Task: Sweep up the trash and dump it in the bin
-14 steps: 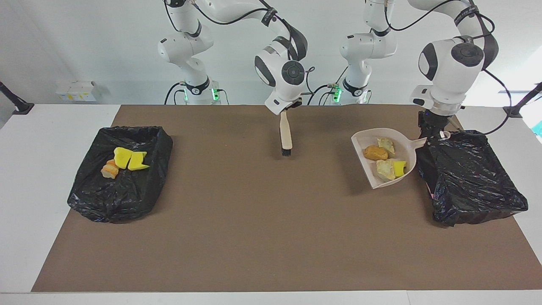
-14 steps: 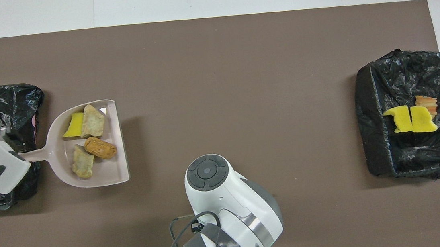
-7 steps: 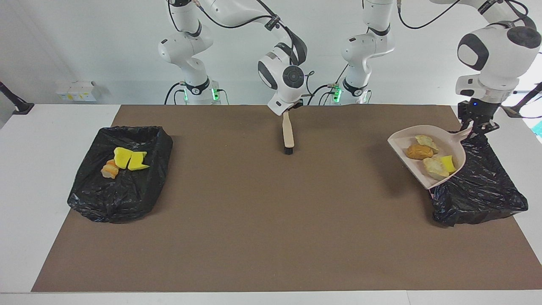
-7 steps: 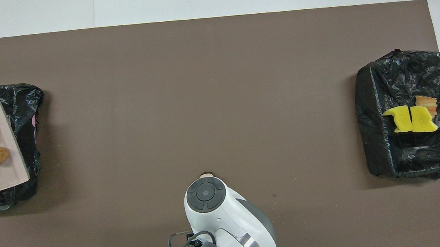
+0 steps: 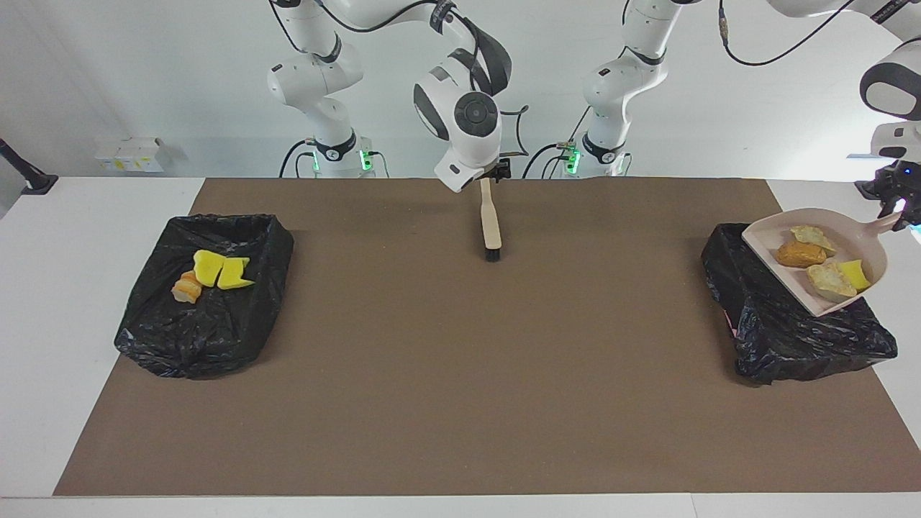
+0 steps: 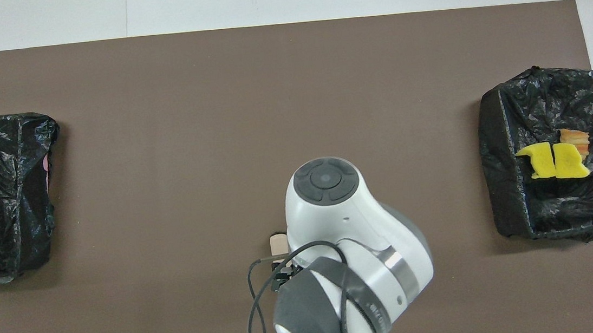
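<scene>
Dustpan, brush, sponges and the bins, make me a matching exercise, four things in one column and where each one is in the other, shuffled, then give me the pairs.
Things:
1. dustpan
2. brush
3. two yellow sponges
4. orange lump

Places:
A. in the bin at the right arm's end
B. in the dustpan
C. under the open right claw, bristles down
D. held by the left claw over the other bin

Pairs: 1-D, 2-C, 3-A, 4-B

Bin liners: thin black plastic film, crinkled, glossy. Dustpan in left gripper: smooth beige plastic, matt. Trash on it: rough, crumbly-looking lumps; sponge chunk porous foam. Table mat: flat brown, matt. Arm shells: glossy white plastic.
</scene>
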You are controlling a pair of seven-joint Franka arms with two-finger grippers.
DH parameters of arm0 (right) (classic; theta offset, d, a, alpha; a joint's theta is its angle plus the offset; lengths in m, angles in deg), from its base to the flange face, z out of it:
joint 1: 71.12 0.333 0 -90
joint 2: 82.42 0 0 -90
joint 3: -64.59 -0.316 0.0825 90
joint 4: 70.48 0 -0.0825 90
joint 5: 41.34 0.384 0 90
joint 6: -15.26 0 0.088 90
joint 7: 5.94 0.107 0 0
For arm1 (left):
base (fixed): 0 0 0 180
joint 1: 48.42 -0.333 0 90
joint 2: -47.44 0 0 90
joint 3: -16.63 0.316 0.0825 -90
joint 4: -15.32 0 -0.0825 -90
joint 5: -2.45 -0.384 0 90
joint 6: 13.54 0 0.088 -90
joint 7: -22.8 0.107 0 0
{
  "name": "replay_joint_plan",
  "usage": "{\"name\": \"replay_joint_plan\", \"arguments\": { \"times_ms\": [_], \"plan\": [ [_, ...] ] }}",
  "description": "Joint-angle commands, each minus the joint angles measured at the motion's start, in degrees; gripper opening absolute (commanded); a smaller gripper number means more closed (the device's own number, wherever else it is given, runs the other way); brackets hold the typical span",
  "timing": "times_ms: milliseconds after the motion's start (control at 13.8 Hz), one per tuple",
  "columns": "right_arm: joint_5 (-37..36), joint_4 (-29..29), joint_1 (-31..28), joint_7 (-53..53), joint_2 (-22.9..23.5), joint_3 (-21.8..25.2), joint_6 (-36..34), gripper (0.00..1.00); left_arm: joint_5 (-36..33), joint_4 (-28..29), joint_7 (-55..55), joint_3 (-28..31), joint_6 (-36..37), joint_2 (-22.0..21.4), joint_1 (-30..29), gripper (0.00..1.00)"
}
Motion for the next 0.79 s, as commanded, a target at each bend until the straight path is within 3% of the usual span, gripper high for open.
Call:
{"name": "replay_joint_plan", "arguments": {
  "times_ms": [0,145,506,723],
  "plan": [
    [-3.8,-7.6,-4.7,-7.1,0.5,-0.5,-7.7,1.00,-4.2,-3.3,1.6,-0.4,0.0,2.9,0.6,0.00],
    [-8.0,-12.1,-7.7,-10.1,0.8,-0.5,-11.5,1.00,-6.4,-3.5,1.5,-0.3,-1.8,3.4,0.7,0.00],
    [-13.8,-18.1,-16.1,-25.9,-0.7,0.7,-12.0,1.00,-19.3,-3.4,-3.0,-0.4,-1.8,3.6,3.9,0.00],
    [-19.0,-21.4,-21.0,-34.4,-0.7,0.7,-11.3,1.00,-22.8,-3.2,-4.4,-0.4,-1.3,3.4,4.2,0.00]
  ]
}}
